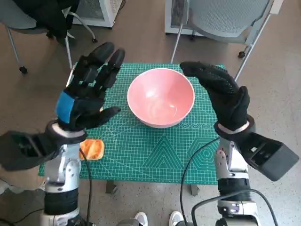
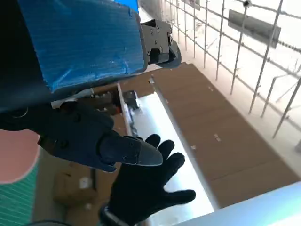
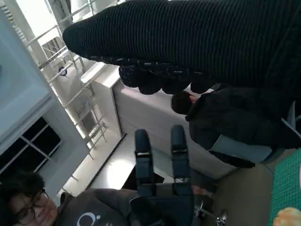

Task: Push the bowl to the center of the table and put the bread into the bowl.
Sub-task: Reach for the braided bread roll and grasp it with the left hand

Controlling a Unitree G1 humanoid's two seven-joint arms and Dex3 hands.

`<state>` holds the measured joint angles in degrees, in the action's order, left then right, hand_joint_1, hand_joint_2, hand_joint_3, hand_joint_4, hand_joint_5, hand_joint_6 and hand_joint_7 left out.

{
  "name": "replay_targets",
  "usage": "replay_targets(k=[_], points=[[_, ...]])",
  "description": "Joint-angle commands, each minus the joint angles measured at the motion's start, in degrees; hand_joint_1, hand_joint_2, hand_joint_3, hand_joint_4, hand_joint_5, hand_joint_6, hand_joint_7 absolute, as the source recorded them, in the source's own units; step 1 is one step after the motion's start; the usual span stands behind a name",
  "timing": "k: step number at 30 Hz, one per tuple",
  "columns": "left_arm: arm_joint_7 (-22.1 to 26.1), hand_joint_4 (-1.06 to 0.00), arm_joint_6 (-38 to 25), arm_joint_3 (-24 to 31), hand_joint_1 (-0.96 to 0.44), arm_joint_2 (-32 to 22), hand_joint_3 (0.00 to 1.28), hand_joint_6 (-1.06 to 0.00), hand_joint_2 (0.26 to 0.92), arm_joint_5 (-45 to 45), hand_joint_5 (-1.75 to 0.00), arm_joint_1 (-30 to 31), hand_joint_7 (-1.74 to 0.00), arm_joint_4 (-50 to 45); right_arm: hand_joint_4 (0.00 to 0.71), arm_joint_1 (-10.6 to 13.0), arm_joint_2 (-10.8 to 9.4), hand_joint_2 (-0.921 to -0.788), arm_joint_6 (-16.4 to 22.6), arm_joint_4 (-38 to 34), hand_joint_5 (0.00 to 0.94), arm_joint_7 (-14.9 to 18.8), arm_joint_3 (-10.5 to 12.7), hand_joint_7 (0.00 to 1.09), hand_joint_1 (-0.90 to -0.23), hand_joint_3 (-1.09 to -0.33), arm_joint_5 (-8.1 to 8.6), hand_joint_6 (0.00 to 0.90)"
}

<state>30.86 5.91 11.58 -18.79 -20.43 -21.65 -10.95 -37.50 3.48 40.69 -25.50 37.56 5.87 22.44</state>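
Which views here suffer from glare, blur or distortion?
Head view: sharp, evenly lit, a soft sheen inside the bowl. Left wrist view: bright background beyond the left hand. Right wrist view: blown-out windows, the right hand a dark band.

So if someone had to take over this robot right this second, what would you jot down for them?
Left hand: raised above the mat's left side, fingers spread, holding nothing.
Right hand: raised to the right of the bowl, open, holding nothing.
Pink bowl: upright on the green mat, roughly mid-table though toward the far edge, nothing in it. Neither hand clearly touches it.
Bread: lying near the mat's front-left corner, partly hidden under the left forearm.
Done: the bowl looks about centred; nudge it if needed.
Left: pick up the bread and put it in the bowl.
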Motion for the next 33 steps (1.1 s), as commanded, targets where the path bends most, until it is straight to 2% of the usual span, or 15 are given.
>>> replay_targets(k=[1, 2, 3, 5, 9, 17, 25, 27, 29, 33], points=[[0.89, -0.05, -7.88, 4.81, -0.44, -13.02, 0.12, 0.0, 0.852, 6.35, 0.0, 5.34, -0.46, -12.7, 0.069, 1.32, -0.15, -0.921, -0.14, 0.02, 0.002, 0.64, -0.16, 0.16, -0.685, -0.855, 0.42, 0.047], [1.42, -0.03, -10.82, 5.74, -0.39, -15.45, 0.1, 0.0, 0.805, 6.72, 0.0, 6.71, -0.4, -15.28, 0.069, 1.31, -0.14, -0.921, -0.16, 0.0, 0.001, 0.67, -0.16, 0.17, -0.684, -0.855, 0.48, 0.046], [2.29, -0.02, -16.26, 7.44, -0.22, -19.23, 0.07, 0.0, 0.745, 7.37, 0.0, 8.88, -0.37, -19.69, 0.068, 1.26, -0.14, -0.921, -0.22, -0.05, 0.001, 0.7, -0.13, 0.17, -0.684, -0.856, 0.56, 0.044], [3.59, -0.01, -23.95, 10.76, -0.15, -24.58, 0.06, 0.0, 0.709, 9.34, 0.0, 12.95, -0.28, -26.75, 0.068, 1.1, -0.16, -0.921, -0.37, -0.22, 0.001, 0.72, -0.08, 0.17, -0.683, -0.856, 0.71, 0.042], [2.33, 0.0, -26.48, 14.44, -0.06, -25.73, 0.04, -0.01, 0.674, 13.53, 0.0, 17.52, -0.2, -32.74, 0.069, 0.8, -0.3, -0.921, -0.56, -0.56, 0.001, 0.61, -0.03, 0.18, -0.683, -0.855, 0.81, 0.038], [0.07, 0.0, -32.35, 17.02, -0.01, -24.59, 0.03, -0.06, 0.652, 17.09, 0.0, 22.86, -0.23, -39.95, 0.068, 0.57, -0.62, -0.921, -1.05, -0.57, 0.001, 0.26, -0.16, 0.2, -0.682, -0.855, 0.72, 0.03], [-0.15, 0.0, -34.99, 14.91, 0.12, -24.97, 0.04, -0.08, 0.663, 20.14, 0.0, 25.74, -0.24, -41.79, 0.068, 0.25, -1.08, -0.921, -1.19, -1.16, 0.0, 0.34, -0.17, 0.21, -0.682, -0.862, 0.61, 0.02], [-0.04, 0.0, -36.63, 13.61, 0.15, -26.07, 0.04, -0.1, 0.669, 21.63, 0.0, 26.0, -0.22, -41.97, 0.068, 0.13, -1.18, -0.921, -1.16, -1.39, 0.0, 0.38, -0.17, 0.23, -0.683, -0.865, 0.55, 0.011], [1.08, 0.0, -41.76, 12.2, 0.14, -29.12, 0.05, -0.11, 0.673, 23.08, 0.0, 25.58, -0.2, -43.26, 0.068, -0.01, -1.25, -0.921, -1.12, -1.66, 0.0, 0.45, -0.18, 0.24, -0.685, -0.867, 0.54, 0.005], [1.46, 0.0, -48.17, 7.92, 0.11, -32.75, 0.06, -0.14, 0.68, 25.64, 0.0, 24.13, -0.14, -43.88, 0.068, -0.18, -1.33, -0.921, -1.07, -2.07, 0.0, 0.6, -0.14, 0.25, -0.687, -0.869, 0.6, 0.0]])
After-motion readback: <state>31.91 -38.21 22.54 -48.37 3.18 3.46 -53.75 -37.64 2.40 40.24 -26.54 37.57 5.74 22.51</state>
